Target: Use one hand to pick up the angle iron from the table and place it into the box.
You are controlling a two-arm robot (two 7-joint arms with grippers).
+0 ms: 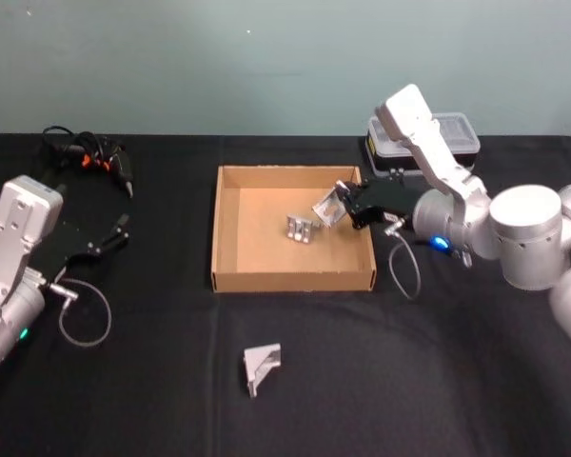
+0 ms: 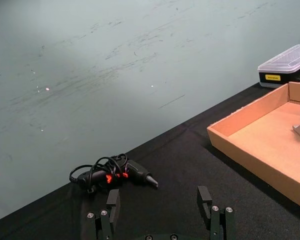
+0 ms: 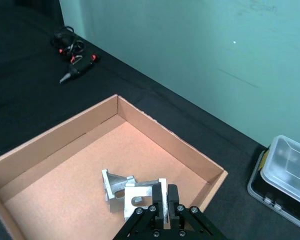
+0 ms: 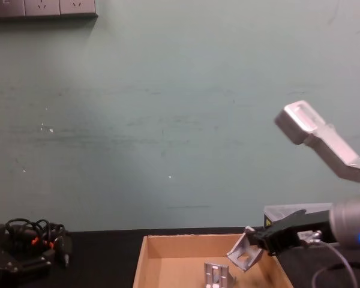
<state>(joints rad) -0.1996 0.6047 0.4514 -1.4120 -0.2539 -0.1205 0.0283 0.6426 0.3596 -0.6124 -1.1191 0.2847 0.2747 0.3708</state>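
The tan cardboard box [image 1: 230,228] sits mid-table on the black table [image 1: 409,381]. One silver angle iron [image 1: 299,228] lies inside it. My right gripper [image 1: 346,204] hovers over the box's right side, shut on a second angle iron [image 1: 325,207] that hangs tilted above the floor of the box. In the right wrist view the fingers [image 3: 173,196] clamp that angle iron [image 3: 142,197] just to the right of the lying one [image 3: 115,182]. A third angle iron [image 1: 262,366] rests on the table in front of the box. My left gripper [image 1: 117,233] is parked open at the far left.
A clear-lidded plastic case [image 1: 449,133] stands behind the right arm at the back right. A black tool with orange parts and a coiled cable [image 1: 93,159] lies at the back left. The left arm's loose cable [image 1: 84,319] rests on the table.
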